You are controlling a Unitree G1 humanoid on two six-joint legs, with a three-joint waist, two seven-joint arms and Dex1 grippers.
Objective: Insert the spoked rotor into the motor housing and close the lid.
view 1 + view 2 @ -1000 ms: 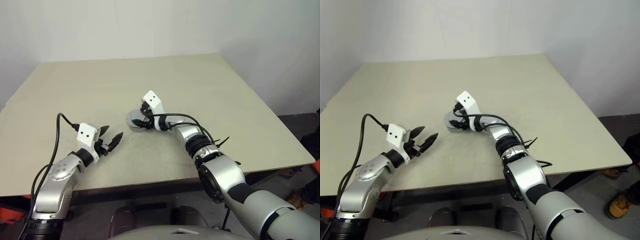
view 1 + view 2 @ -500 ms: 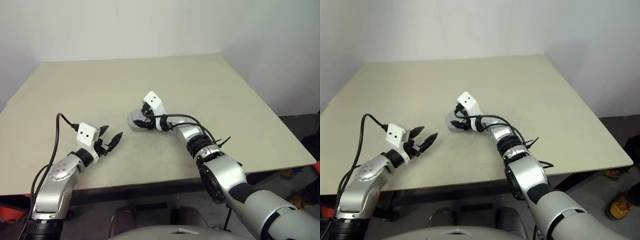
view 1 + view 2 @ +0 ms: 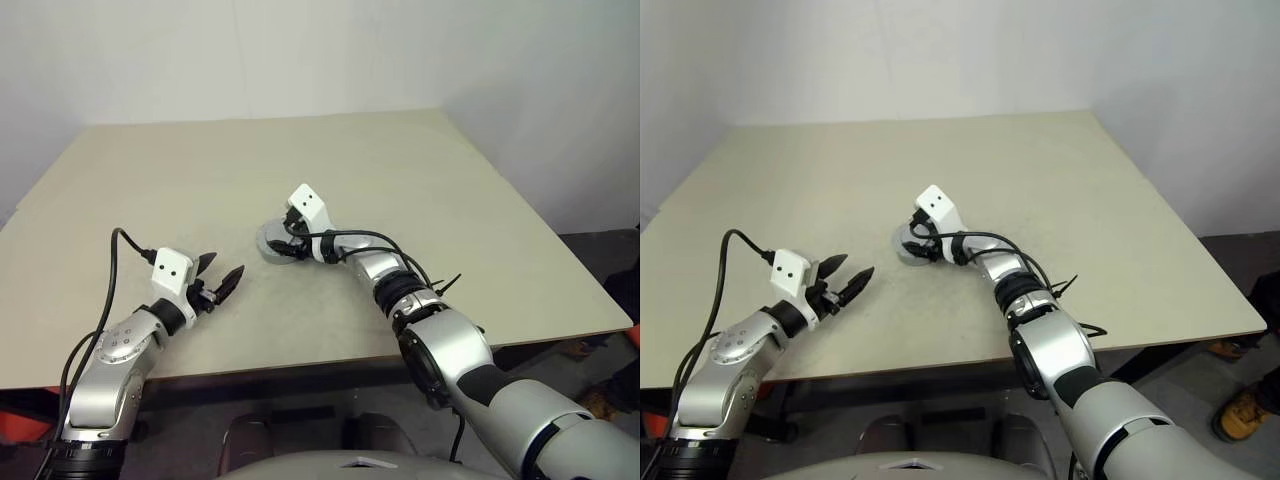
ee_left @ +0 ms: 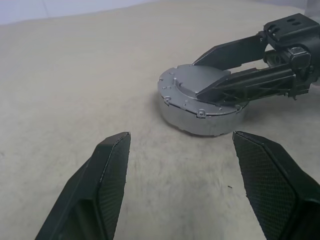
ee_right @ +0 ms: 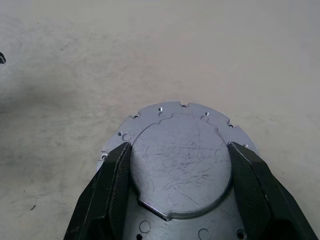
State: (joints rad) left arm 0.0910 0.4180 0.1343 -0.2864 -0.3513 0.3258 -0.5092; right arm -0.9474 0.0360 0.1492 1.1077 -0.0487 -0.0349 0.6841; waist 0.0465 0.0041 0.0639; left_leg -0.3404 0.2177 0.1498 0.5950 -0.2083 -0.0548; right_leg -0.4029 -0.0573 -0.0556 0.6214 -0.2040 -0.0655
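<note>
Motor housing [image 4: 202, 102] sits lidded on the desk [image 3: 420, 180], right under the right pincer [image 4: 215, 75], whose fingers grip the sides of its raised silver lid [image 5: 182, 162]. Left pincer [image 4: 182, 195] hangs open nearby, holding nothing. If that lid isn't seated square, I'd guess a downward press could skid the housing sideways.

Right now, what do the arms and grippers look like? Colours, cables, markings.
Both arms are silver-grey metal with black joint rings. Each wrist carries a white camera box with small dark dots. The left gripper and right gripper each have two black tapered fingers with textured pads. Black cables loop along both forearms.
</note>
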